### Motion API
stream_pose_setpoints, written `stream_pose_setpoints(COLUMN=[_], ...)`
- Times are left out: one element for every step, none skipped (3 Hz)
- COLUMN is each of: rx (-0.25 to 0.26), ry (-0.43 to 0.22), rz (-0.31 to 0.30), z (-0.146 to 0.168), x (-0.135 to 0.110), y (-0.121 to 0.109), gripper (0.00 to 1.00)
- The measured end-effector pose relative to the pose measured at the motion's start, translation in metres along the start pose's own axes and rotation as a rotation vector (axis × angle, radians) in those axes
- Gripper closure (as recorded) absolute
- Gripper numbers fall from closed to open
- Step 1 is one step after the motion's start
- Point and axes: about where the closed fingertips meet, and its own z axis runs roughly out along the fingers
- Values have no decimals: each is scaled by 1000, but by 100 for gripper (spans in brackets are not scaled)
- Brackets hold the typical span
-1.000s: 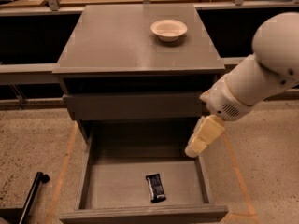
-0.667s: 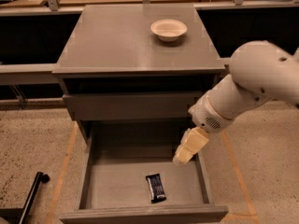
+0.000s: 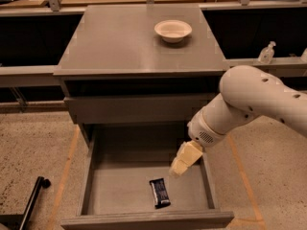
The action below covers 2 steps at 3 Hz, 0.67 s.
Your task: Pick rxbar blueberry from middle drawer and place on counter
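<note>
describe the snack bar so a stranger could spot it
Below the grey counter, the middle drawer stands open; near its front lies the rxbar blueberry, beside the cream pincer. Small, flat, dark-wrapped, it is the drawer's only item.

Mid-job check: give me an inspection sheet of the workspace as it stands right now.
Surface: counter flat and grey, carrying only one bowl.
Job's things: middle drawer pulled open; rxbar blueberry lies flat on its floor, near the front, right of centre; not yet on the counter.
Clutter: cream bowl at the counter's back right.
Grippers: claw hangs over the open drawer, just above and right of the bar, apart from it, holding nothing.
Cables: a dark cord on the wooden surface behind the counter, top right.
Surroundings: speckled floor with orange lines beside the cabinet; black rod lower left; a bottle on the ledge to the right.
</note>
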Motion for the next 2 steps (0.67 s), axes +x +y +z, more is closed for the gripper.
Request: stream_pose_setpoints(rx=[-16,-52], ry=[-32,-72], rz=[62,110], z=[10,43], x=[8,4], y=[0,-5], gripper=[0,0])
